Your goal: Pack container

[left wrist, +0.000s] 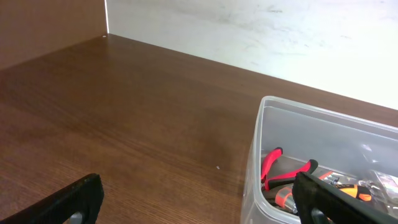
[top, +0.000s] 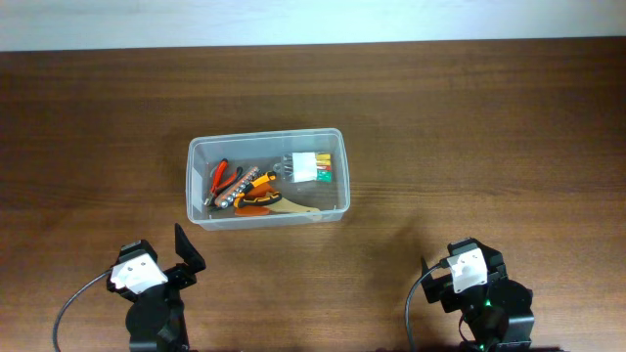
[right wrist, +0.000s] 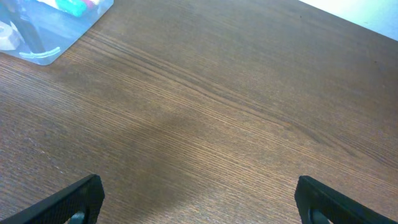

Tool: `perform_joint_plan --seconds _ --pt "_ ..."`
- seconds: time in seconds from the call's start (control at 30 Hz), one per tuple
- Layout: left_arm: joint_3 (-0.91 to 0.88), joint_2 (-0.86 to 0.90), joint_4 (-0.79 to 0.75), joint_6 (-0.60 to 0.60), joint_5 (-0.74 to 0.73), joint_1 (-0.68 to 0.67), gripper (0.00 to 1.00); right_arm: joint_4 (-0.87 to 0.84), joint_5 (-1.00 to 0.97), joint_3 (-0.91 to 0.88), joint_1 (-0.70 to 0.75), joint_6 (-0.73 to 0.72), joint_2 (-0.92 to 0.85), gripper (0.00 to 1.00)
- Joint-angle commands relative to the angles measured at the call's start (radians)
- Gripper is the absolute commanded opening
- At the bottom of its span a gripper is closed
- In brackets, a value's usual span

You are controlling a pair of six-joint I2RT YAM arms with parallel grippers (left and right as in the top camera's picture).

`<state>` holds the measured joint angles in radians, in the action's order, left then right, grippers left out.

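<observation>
The clear plastic container [top: 196, 186] sits at the middle of the brown table. Inside lie red-handled pliers [top: 222, 179], an orange and black tool [top: 256, 183], a pack with green and yellow pieces [top: 311, 168] and a pale flat piece [top: 296, 205]. My left gripper [top: 186, 252] is open and empty near the table's front left, short of the container. In the left wrist view [left wrist: 199, 202] the container [left wrist: 258, 155] and pliers [left wrist: 270, 165] show at right. My right gripper [top: 430, 274] is open and empty at the front right, over bare wood in its own view [right wrist: 199, 202]; a container corner [right wrist: 43, 56] shows top left.
A pale wall or surface [top: 313, 20] runs along the table's far edge. The wooden table [top: 489, 147] spreads to both sides of the container.
</observation>
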<state>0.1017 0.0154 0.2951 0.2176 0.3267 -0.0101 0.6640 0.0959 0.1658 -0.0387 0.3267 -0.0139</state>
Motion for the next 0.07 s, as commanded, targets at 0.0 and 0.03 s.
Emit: perform_joint_plan --seconds 0.0,0.03 --pt "-0.009 -0.01 -0.003 -0.009 0.013 -0.004 0.99 -0.003 0.005 -0.006 0.007 0.006 0.011 0.99" --pt "-0.009 -0.01 -0.003 -0.009 0.014 -0.004 0.99 -0.003 0.005 -0.006 0.007 0.006 0.011 0.99"
